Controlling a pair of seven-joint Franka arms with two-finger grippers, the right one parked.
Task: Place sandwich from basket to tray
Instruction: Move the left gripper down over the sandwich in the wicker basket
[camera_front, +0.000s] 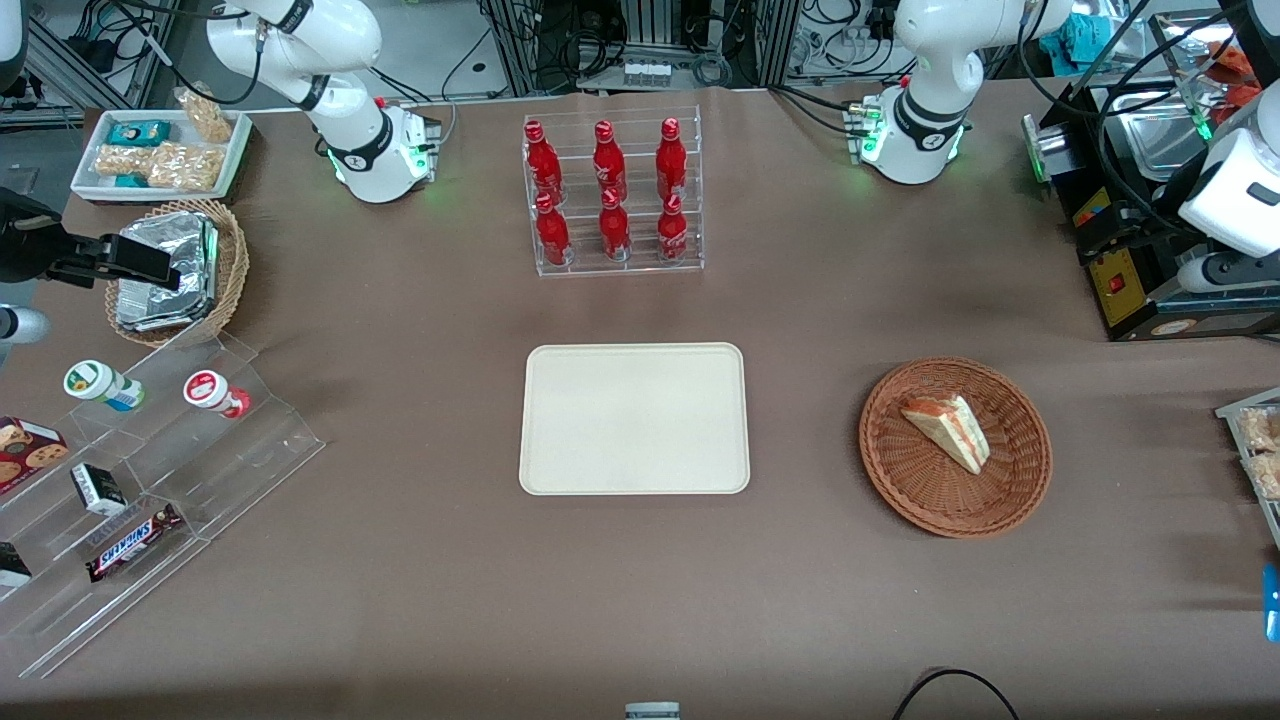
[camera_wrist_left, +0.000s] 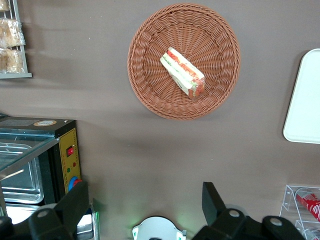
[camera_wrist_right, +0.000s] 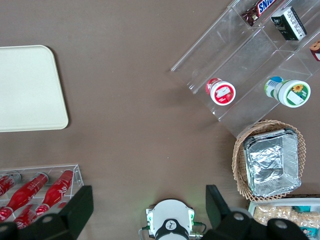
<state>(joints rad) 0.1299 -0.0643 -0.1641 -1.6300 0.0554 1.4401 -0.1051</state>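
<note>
The sandwich (camera_front: 947, 432), a pale bread wedge with orange-red filling, lies in the round reddish-brown wicker basket (camera_front: 900, 475), toward the working arm's end of the table. The cream tray (camera_front: 634, 418) lies flat and bare at the table's middle, beside the basket. In the left wrist view my gripper (camera_wrist_left: 145, 200) is open and empty, high above the bare tablecloth. It is farther from the front camera than the basket (camera_wrist_left: 150, 75) and the sandwich (camera_wrist_left: 182, 72), and apart from both. An edge of the tray (camera_wrist_left: 305, 100) shows there too.
A black appliance with a red switch (camera_front: 1130, 270) stands close beside my gripper. A clear rack of red bottles (camera_front: 612, 195) stands farther from the front camera than the tray. A rack of snack bags (camera_front: 1255, 450) lies at the working arm's table edge. A clear stepped stand (camera_front: 150, 480) and a tan basket of foil packets (camera_front: 175, 270) are toward the parked arm's end.
</note>
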